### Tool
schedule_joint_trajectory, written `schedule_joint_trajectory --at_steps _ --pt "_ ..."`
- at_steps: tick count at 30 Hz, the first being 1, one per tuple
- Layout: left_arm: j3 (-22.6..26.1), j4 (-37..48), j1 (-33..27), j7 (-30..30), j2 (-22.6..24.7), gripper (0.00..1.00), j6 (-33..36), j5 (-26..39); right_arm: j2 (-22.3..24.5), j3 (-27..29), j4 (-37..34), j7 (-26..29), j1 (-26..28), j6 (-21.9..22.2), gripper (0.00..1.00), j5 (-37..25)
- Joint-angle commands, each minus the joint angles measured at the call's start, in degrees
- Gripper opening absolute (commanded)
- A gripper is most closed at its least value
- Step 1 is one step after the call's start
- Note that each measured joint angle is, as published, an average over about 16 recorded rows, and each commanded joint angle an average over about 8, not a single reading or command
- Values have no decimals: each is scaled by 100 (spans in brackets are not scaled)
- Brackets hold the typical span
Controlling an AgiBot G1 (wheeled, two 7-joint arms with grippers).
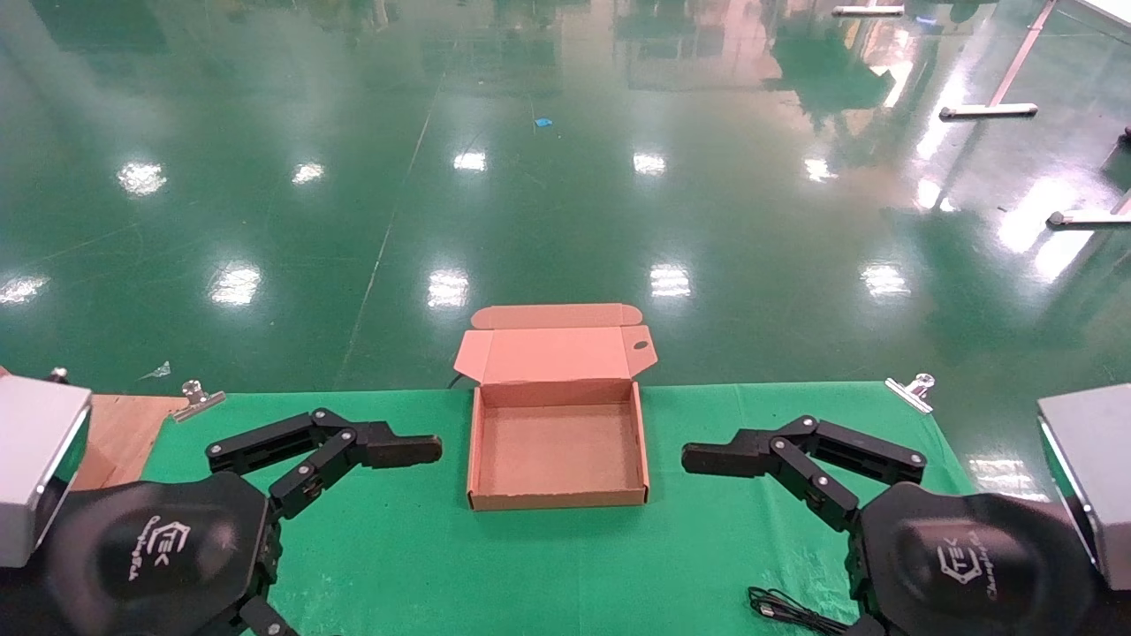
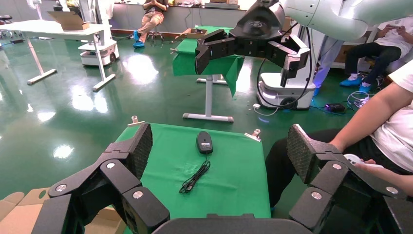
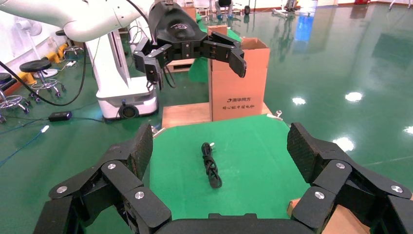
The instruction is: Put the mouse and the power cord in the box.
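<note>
The brown box [image 1: 557, 497] lies open at the table's middle, lid folded back and nothing inside. The black mouse [image 2: 204, 142] lies label-up on the green cloth at the table's right side, its thin cable [image 2: 195, 176] bunched beside it. In the head view only a bit of that cable [image 1: 782, 609] shows. The power cord [image 3: 211, 165], a black bundle, lies on the table's left side and is hidden in the head view. My left gripper [image 1: 362, 455] [image 2: 220, 144] hovers open left of the box. My right gripper [image 1: 760, 459] [image 3: 220, 142] hovers open right of it.
Metal clips [image 1: 910, 391] [image 1: 196, 397] pin the green cloth at the table's back corners. A tall cardboard carton [image 3: 238, 80] stands on a wooden board beyond the left end. A seated person [image 2: 384, 126] is near the table's right front.
</note>
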Motion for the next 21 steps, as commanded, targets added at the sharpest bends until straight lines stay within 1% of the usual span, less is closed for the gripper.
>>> schedule_joint_trajectory --at_steps 1,21 --pt "0 0 0 0 0 100 0 0 0 0 0 0 0 0 100 0" --pt "0 0 0 0 0 100 0 0 0 0 0 0 0 0 100 0"
